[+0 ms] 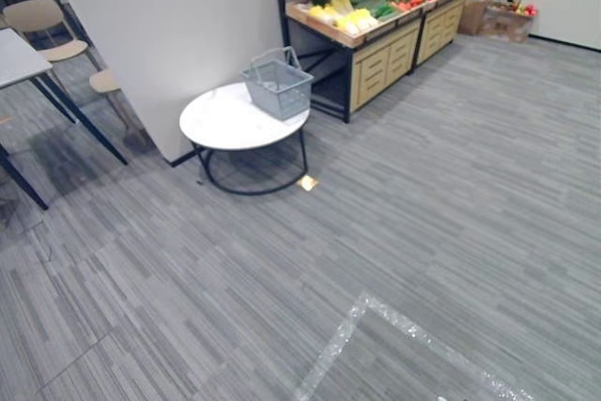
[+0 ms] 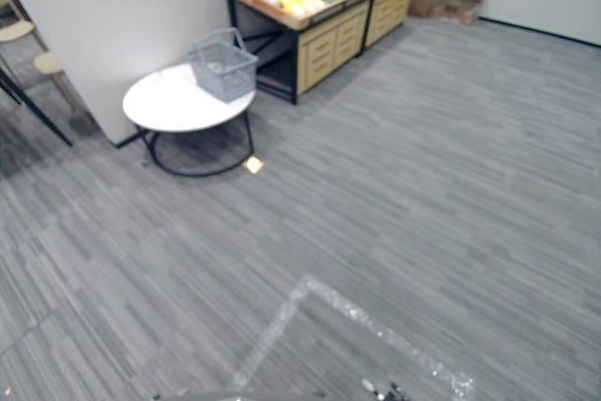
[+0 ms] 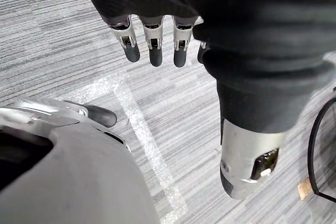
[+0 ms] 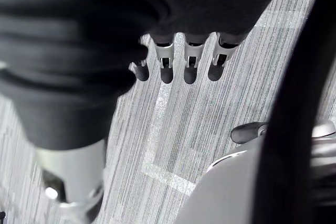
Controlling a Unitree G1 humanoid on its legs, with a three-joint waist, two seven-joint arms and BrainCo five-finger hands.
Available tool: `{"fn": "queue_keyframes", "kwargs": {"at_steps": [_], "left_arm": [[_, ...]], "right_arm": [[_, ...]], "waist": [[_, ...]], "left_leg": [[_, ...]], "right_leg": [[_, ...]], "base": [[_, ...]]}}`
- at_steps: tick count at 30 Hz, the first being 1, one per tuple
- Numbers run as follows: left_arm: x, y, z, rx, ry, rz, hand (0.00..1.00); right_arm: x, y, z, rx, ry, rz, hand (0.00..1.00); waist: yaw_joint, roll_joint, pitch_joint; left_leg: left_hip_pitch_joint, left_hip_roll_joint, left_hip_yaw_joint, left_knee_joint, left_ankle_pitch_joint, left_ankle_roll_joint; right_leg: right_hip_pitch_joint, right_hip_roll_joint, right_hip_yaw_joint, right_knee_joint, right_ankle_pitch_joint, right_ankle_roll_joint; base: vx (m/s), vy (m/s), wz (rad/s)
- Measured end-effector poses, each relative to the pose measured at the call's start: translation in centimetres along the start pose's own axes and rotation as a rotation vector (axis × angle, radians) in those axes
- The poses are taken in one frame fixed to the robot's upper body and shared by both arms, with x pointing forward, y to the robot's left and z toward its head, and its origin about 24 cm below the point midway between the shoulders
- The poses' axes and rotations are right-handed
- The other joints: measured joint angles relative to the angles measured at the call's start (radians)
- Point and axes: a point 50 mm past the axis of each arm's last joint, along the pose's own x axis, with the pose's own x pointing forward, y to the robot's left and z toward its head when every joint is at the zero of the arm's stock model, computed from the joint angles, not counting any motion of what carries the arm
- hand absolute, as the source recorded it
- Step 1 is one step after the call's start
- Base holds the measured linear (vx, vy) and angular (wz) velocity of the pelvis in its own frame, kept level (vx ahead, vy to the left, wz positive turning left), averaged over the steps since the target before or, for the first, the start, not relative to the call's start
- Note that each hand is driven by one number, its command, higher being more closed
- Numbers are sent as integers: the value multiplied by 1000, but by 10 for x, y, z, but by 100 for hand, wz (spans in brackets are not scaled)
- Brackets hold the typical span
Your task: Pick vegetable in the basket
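1. My left hand [image 3: 155,45] hangs at my side over the grey floor. Its fingers are straight and relaxed and hold nothing.
2. My right hand [image 4: 190,64] hangs the same way on the other side, with its fingers loose and nothing in them.
3. A pale tape line [image 1: 347,326] marks the floor just ahead of both hands.
4. The round white table [image 1: 225,119] is well ahead of my fingers and off to the left. A small tan scrap [image 1: 307,182] lies on the floor by its near right leg.
5. The grey wire basket [image 1: 278,84] stands upright on the far right part of the table, with its handles raised. It sits cornerwise to me, and I see nothing inside it.
6. The wooden stand [image 1: 376,39] is beyond the basket and to its right. It runs away from me toward the far wall.
7. The vegetables [image 1: 352,16] lie on the stand's top in bins, with yellow ones nearest, then green, then red. None of them is in the basket yet.
8. Both the vegetables and the basket are far out of reach of either hand, so I judge I have to walk forward before reaching.
9. The basket is on my left side, so my left hand looks the nearer one for it. That leaves my right hand closer to the stand.
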Motion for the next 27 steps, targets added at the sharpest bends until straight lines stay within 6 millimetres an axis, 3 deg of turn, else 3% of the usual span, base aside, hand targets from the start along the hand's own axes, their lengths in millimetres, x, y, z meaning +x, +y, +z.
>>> {"fn": "queue_keyframes", "kwargs": {"at_steps": [27], "left_arm": [[0, 2, 0, 0, -1, 31, 0]], "right_arm": [[0, 1, -2, 24, 28, -13, 0]], "waist": [[0, -8, -5]], "left_leg": [[15, -1, -2, -2, -1, -2]], "right_leg": [[17, 0, -11, -6, 5, -1]], "base": [[-10, -12, 0]]}}
